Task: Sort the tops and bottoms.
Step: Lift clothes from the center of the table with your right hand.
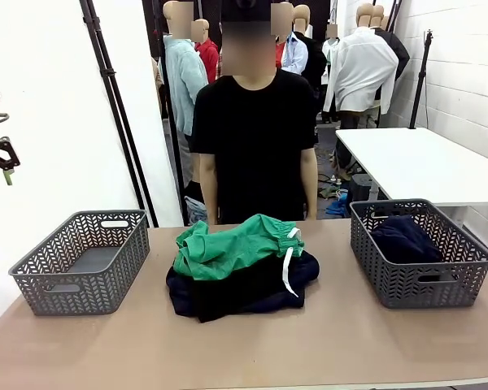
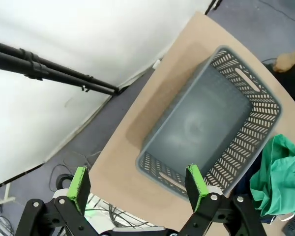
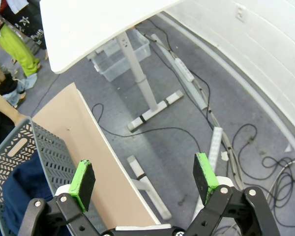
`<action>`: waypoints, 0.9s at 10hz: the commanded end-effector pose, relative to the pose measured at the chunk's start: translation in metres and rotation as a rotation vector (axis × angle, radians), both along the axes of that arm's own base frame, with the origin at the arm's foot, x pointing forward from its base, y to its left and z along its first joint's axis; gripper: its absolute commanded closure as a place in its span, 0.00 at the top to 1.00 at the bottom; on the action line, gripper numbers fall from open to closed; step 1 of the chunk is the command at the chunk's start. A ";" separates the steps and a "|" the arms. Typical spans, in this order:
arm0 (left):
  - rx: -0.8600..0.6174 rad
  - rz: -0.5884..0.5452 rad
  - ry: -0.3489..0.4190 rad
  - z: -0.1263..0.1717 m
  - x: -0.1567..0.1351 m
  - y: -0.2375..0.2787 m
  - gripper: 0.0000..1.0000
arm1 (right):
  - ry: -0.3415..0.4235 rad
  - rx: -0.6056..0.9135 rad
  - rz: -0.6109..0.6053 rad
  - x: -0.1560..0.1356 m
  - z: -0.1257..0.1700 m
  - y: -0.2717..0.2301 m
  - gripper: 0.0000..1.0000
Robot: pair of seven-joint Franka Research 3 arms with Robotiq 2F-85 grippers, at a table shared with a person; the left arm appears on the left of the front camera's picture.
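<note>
Jaws of left gripper (image 2: 137, 181) and right gripper (image 3: 143, 174) both gape wide, gripping nothing; two baskets: empty basket (image 2: 246, 132) ahead of the left jaws, filled basket (image 3: 14, 152) beside the right; one green bottoms (image 2: 280, 172) lies off to the left jaws' side

A white brick wall (image 1: 464, 65) stands behind a white side table (image 1: 415, 162), and cables (image 3: 273, 164), with what looks like a power strip (image 3: 214, 142), trail over grey floor (image 3: 187, 113).

Bright green bottoms (image 1: 228, 248), white drawstring (image 1: 287, 268), navy cloth (image 1: 244, 296) beneath; grey herringbone-lattice basket (image 1: 106, 276) at 9 o'clock, matching basket (image 1: 407, 284) at 3.
</note>
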State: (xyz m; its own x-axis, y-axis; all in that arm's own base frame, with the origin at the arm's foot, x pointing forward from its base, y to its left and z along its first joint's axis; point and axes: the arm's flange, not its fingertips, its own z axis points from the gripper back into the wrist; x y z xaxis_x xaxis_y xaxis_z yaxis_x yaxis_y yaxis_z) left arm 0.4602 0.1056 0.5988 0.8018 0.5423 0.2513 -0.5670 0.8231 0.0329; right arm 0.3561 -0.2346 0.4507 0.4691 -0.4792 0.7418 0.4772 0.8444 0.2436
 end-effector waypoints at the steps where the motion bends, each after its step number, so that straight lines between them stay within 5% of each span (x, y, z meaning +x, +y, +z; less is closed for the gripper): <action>1: -0.089 -0.023 -0.033 0.008 0.000 0.011 1.00 | 0.003 0.007 -0.003 0.001 0.001 0.002 1.00; 7: 0.004 -0.273 0.043 0.005 -0.014 0.050 1.00 | 0.003 0.007 -0.003 0.001 0.001 0.002 1.00; 8: -0.029 -0.150 0.007 0.003 -0.009 0.038 1.00 | 0.003 0.007 -0.003 0.001 0.001 0.002 1.00; 9: -0.029 -0.150 0.007 0.003 -0.009 0.038 1.00 | 0.000 0.000 0.000 0.000 0.000 0.000 1.00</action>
